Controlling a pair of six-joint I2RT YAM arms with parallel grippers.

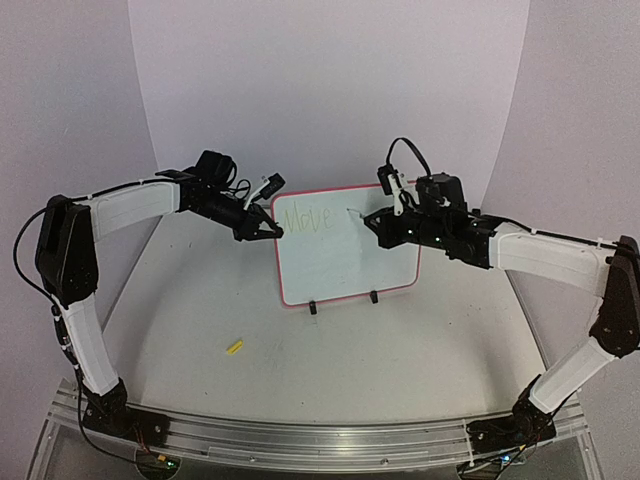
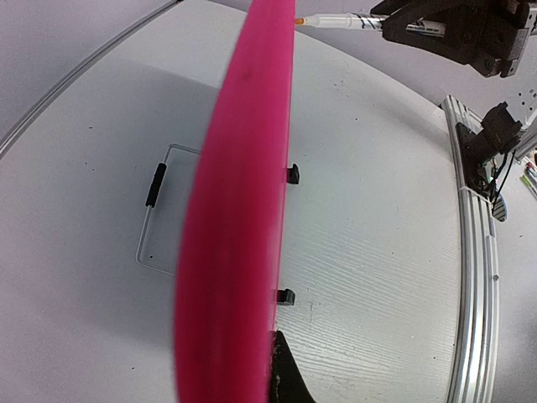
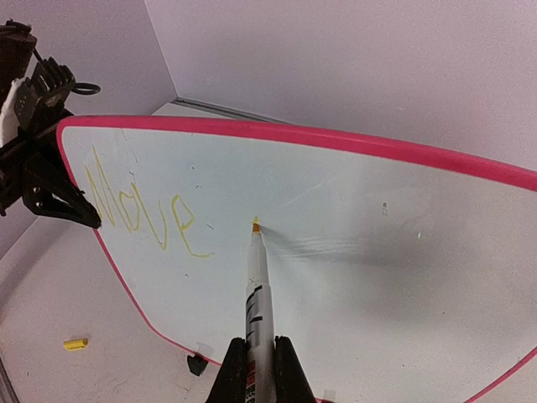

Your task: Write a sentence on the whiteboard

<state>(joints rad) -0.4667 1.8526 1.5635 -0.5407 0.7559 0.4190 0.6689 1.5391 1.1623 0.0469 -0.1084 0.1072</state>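
One yellow word (image 3: pixel 144 210), "Move", sits top-left on the pink-framed whiteboard (image 3: pixel 377 277).

Both arms have long white links and black joints. The left arm (image 1: pixel 130 205) has a big black block at the bend, and the right arm (image 1: pixel 545 255) has the same. The left gripper (image 1: pixel 272 230) and the right gripper (image 1: pixel 368 218) are black, with white parts on the wrists, perhaps camera mounts. A thin black cable (image 1: pixel 400 140) makes a loop above the right wrist. Another black wire (image 1: pixel 17 255) curves beside the left arm. The bases (image 1: pixel 105 405) are black, with small green lights (image 1: pixel 165 462) near them.
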